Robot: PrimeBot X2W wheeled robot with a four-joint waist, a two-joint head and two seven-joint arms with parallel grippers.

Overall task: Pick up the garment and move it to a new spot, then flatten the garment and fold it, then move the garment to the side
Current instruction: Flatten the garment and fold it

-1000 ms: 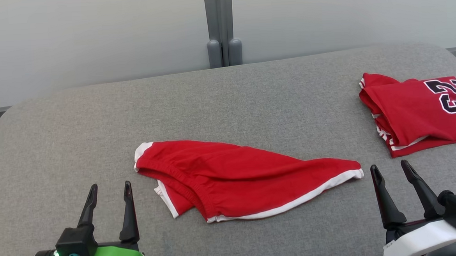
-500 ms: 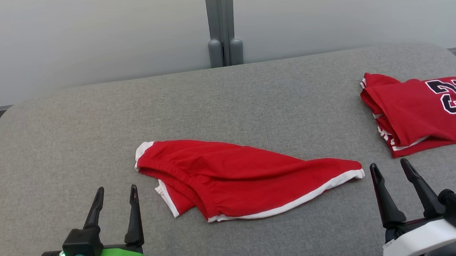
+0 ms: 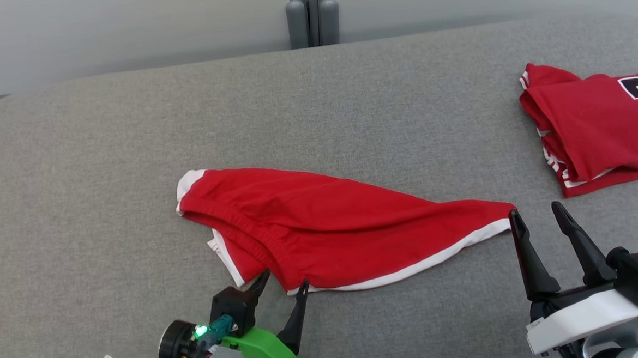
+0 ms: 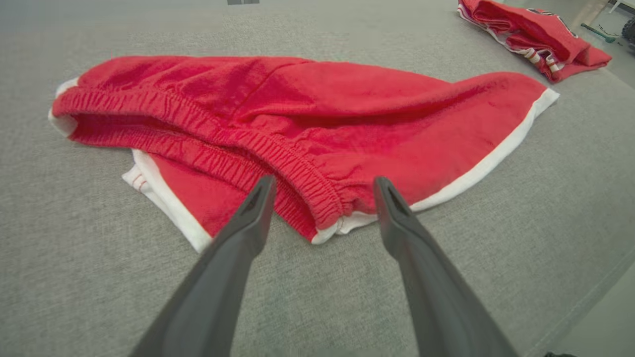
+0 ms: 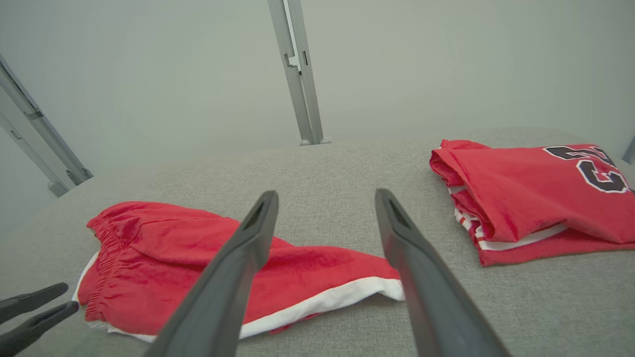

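left gripper (image 3: 284, 279) wide open, empty, tips at shorts (image 3: 327, 227) waistband | right gripper (image 3: 534, 209) open, empty | jersey (image 3: 595, 132) number cut off at edge

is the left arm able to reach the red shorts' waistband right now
Probably yes: the open left gripper has its fingers right at the near waistband corner of the red white-trimmed cloth shorts, nothing in between.
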